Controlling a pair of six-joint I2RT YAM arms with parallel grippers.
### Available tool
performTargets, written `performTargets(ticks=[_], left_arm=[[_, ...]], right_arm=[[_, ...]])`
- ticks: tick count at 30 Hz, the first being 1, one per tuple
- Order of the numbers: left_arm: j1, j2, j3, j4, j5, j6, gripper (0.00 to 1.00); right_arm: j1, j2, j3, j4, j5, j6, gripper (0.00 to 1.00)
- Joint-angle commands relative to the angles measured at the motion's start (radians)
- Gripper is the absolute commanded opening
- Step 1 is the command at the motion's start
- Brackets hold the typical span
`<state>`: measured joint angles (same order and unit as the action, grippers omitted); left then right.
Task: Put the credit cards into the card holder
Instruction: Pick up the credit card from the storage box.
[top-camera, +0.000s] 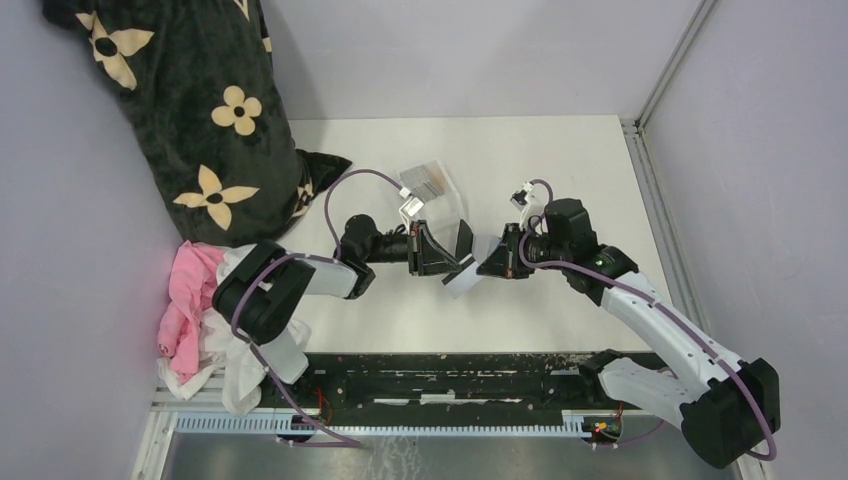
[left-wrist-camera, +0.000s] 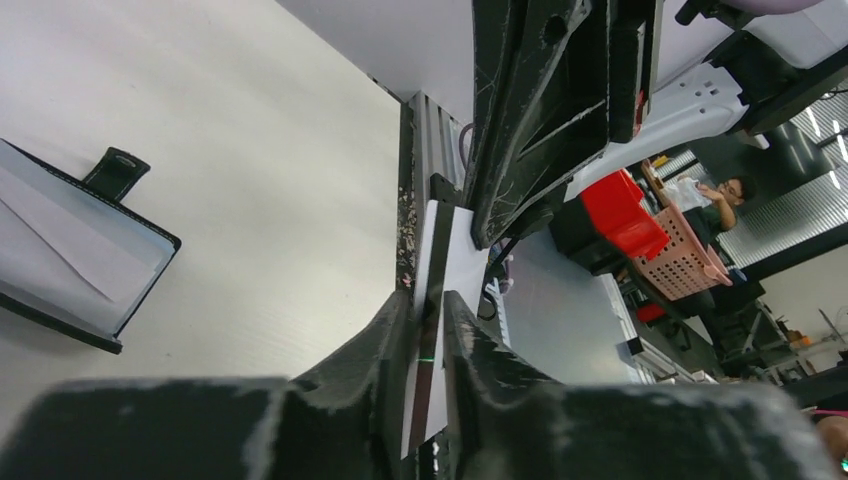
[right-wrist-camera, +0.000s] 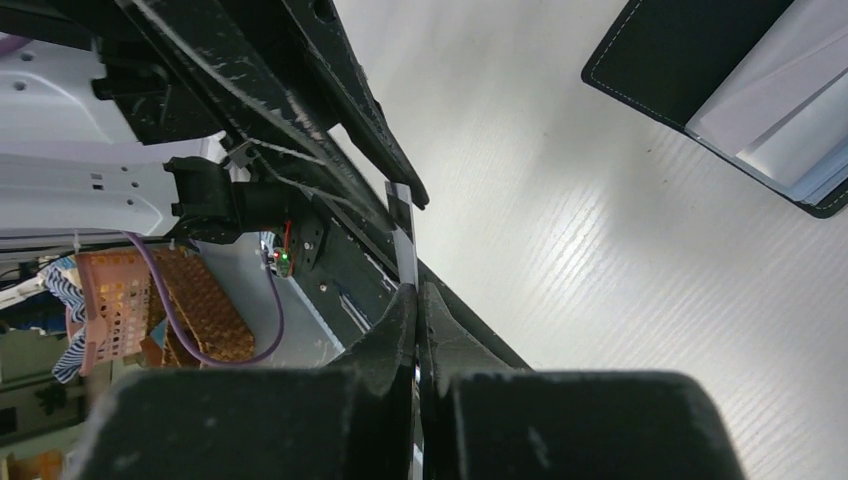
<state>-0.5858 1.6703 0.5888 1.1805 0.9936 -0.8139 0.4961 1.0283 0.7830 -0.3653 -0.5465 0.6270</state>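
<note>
One card (left-wrist-camera: 452, 245) sits between my two grippers: right gripper (right-wrist-camera: 412, 292) clamped on it, left gripper (left-wrist-camera: 428, 310) fingers straddling it, grip I can't tell. One open wallet (left-wrist-camera: 70, 250) lies on the table nearby.

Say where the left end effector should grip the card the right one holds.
Grip the free end of the card, away from the right end effector, coming along its length with one finger on each flat face. The left end effector straddles it edge-on.
</note>
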Motion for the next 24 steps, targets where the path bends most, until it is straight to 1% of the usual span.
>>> performTargets(ticks=[1, 4, 5, 8, 9, 10, 14, 16, 18, 24], left_arm=[[-0.006, 0.065, 0.033, 0.205, 0.071, -0.129, 0.19], [-0.005, 0.12, 0.034, 0.349, 0.082, -0.239, 0.05], [-0.005, 0.138, 0.034, 0.399, 0.086, -0.27, 0.03], [-0.003, 0.165, 0.026, 0.471, 0.072, -0.311, 0.03], [-0.002, 0.165, 0.016, 0.476, 0.055, -0.307, 0.03], [-0.001, 0.159, 0.005, 0.478, 0.029, -0.296, 0.03], [-0.001, 0.119, -0.059, 0.478, -0.12, -0.241, 0.03], [-0.006, 0.104, -0.088, 0.479, -0.205, -0.225, 0.03], [-0.02, 0.099, -0.109, 0.486, -0.275, -0.217, 0.03], [-0.088, 0.131, -0.133, 0.549, -0.495, -0.247, 0.03]], right_arm=[[-0.03, 0.007, 0.013, 0.078, -0.046, 0.018, 0.01], [-0.041, 0.012, 0.023, 0.089, -0.05, 0.027, 0.01], [-0.044, 0.015, 0.027, 0.094, -0.052, 0.031, 0.01], [-0.049, 0.021, 0.033, 0.108, -0.053, 0.039, 0.01], [-0.049, 0.017, 0.036, 0.109, -0.046, 0.039, 0.03], [-0.05, 0.011, 0.039, 0.108, -0.033, 0.037, 0.08], [-0.05, -0.036, 0.021, 0.101, 0.056, 0.015, 0.37], [-0.05, -0.062, -0.006, 0.127, 0.09, 0.022, 0.44], [-0.05, -0.083, -0.03, 0.149, 0.119, 0.027, 0.47], [-0.05, -0.098, -0.116, 0.234, 0.168, 0.061, 0.49]])
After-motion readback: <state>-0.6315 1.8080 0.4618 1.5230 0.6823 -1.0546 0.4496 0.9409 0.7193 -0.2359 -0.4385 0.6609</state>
